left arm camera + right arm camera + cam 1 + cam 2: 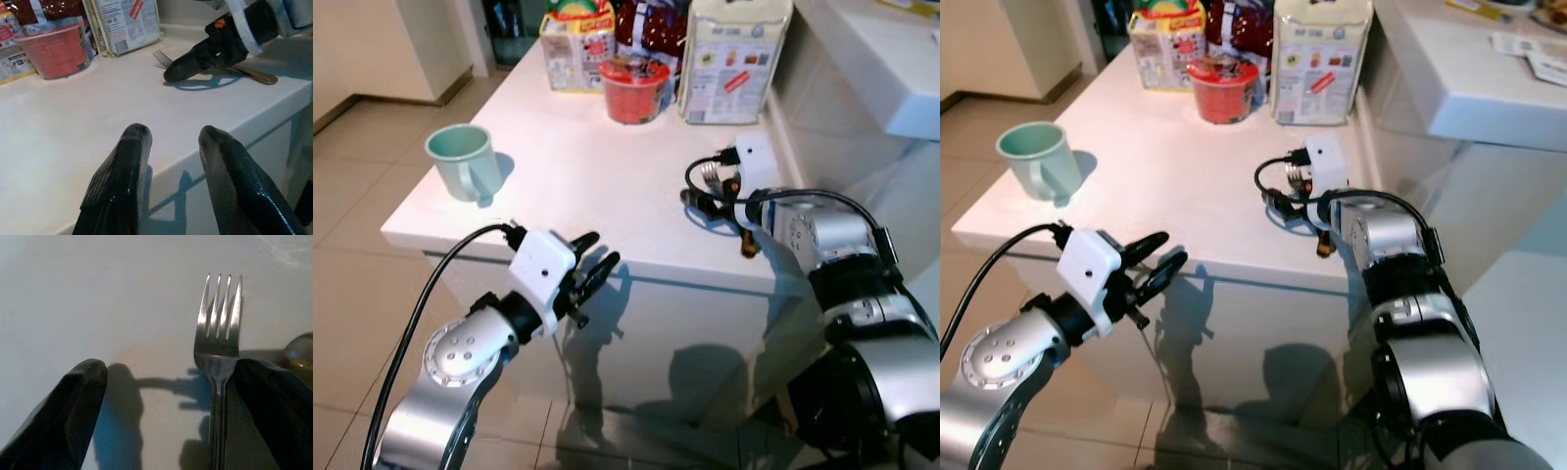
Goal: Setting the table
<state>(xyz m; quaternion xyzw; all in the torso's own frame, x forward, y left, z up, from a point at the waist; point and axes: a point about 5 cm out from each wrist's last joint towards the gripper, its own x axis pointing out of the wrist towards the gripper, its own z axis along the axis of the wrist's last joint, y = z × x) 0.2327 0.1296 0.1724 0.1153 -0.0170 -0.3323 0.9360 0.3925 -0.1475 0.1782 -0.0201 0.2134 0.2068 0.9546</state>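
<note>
Resting low on the white counter (pixel 578 176), the right gripper (pixel 171 396) has its fingers spread wide with a silver fork (pixel 218 333) lying flat just inside one finger; the fork's handle is cut off from sight, and a rounded metal piece (pixel 299 350) beside it is too cropped to identify. The left gripper (pixel 594 271), fingers parted and holding nothing, hovers off the counter's front edge at about 7 o'clock from the fork, with a mint mug (pixel 462 162) at 10 o'clock and a red cup (pixel 633 88) at 12.
</note>
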